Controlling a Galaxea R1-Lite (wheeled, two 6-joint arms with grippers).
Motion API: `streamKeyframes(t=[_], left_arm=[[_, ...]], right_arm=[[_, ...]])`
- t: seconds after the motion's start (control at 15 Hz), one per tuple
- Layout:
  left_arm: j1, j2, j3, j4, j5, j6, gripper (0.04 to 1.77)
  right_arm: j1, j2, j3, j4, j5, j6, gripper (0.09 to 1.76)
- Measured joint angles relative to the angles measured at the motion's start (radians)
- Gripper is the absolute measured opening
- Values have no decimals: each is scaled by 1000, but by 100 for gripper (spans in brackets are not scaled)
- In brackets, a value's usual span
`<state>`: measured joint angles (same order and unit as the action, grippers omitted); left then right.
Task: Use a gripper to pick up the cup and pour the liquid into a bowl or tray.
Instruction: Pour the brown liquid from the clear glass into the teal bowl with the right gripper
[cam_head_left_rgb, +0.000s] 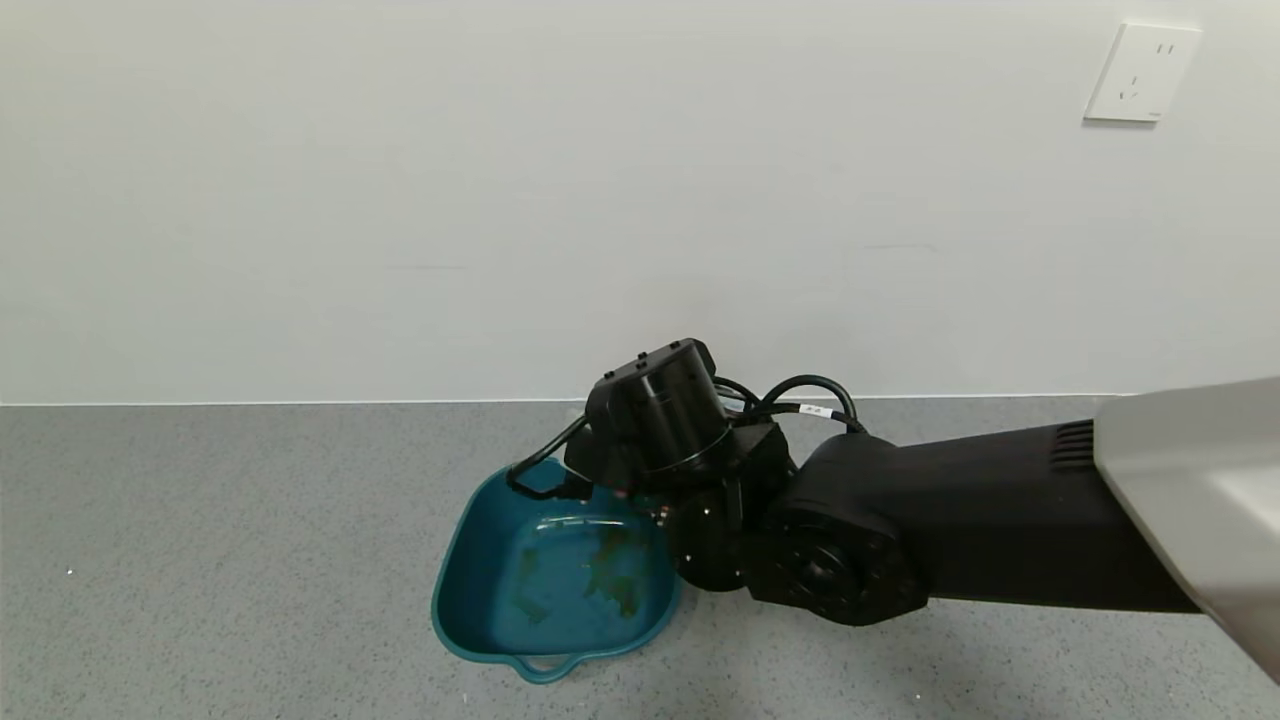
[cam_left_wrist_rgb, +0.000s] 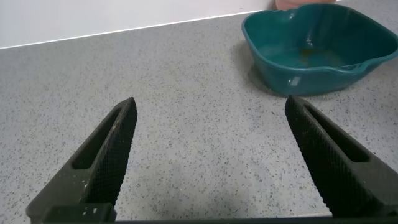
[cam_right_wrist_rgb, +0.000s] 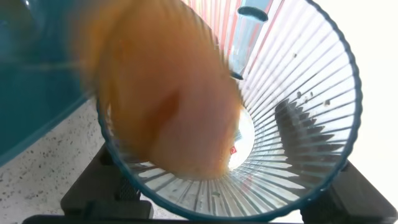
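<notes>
My right gripper (cam_right_wrist_rgb: 224, 193) is shut on the translucent blue-green ribbed cup (cam_right_wrist_rgb: 298, 112), which is tipped over the dark teal tray (cam_head_left_rgb: 470, 560). In the right wrist view orange-brown liquid (cam_right_wrist_rgb: 168, 99) runs out over the cup's rim toward the tray (cam_right_wrist_rgb: 37, 81). In the head view the right wrist (cam_head_left_rgb: 665, 420) hangs over the tray's far right corner and hides the cup; brownish liquid (cam_head_left_rgb: 610, 575) lies on the tray floor. My left gripper (cam_left_wrist_rgb: 211, 162) is open and empty, low over the grey counter, with the tray (cam_left_wrist_rgb: 317, 46) ahead of it.
The grey speckled counter (cam_head_left_rgb: 200, 560) runs back to a white wall. A wall socket (cam_head_left_rgb: 1140, 72) sits high at the right. The right forearm (cam_head_left_rgb: 980, 530) reaches across the counter from the right.
</notes>
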<state>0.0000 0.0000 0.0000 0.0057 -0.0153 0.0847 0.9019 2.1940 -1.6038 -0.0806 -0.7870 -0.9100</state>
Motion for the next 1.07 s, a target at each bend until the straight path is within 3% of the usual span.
streamKeyframes(t=[0.73, 1.07], left_arm=[[0, 0, 0, 0, 0, 0, 172], [0, 0, 0, 0, 0, 0, 172]], right_arm=[[19, 5, -15, -17, -92, -206, 134], [26, 6, -22, -147, -94, -385, 134]])
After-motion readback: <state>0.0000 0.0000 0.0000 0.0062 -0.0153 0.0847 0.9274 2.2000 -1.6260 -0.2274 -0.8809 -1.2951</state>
